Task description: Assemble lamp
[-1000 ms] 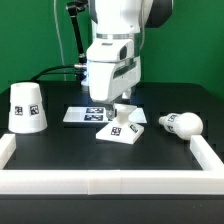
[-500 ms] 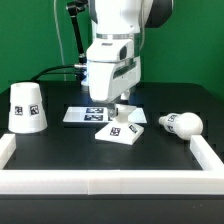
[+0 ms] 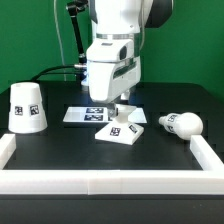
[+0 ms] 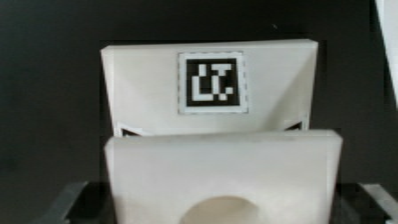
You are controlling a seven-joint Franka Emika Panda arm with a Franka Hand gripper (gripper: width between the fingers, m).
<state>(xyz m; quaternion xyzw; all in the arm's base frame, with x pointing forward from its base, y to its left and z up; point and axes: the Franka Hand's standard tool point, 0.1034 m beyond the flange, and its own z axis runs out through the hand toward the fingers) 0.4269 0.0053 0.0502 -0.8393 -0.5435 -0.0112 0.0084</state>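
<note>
The flat square base block (image 3: 122, 130) lies on the black table near the middle, with a tag on its side. In the wrist view the base block (image 4: 214, 160) fills the frame and shows a round hole at its near edge. My gripper (image 3: 120, 108) is low over it. In the wrist view my gripper (image 4: 217, 205) straddles the block, with dark fingers (image 4: 71, 200) on both sides gripping it. The bulb (image 3: 183, 124) lies on its side at the exterior view's right. The shade (image 3: 26, 107) stands wide end down at the left.
The marker board (image 3: 84, 114) lies flat just behind and left of the base block. A white raised wall (image 3: 110, 185) borders the table along the front and both sides. Cables hang behind the arm at the back.
</note>
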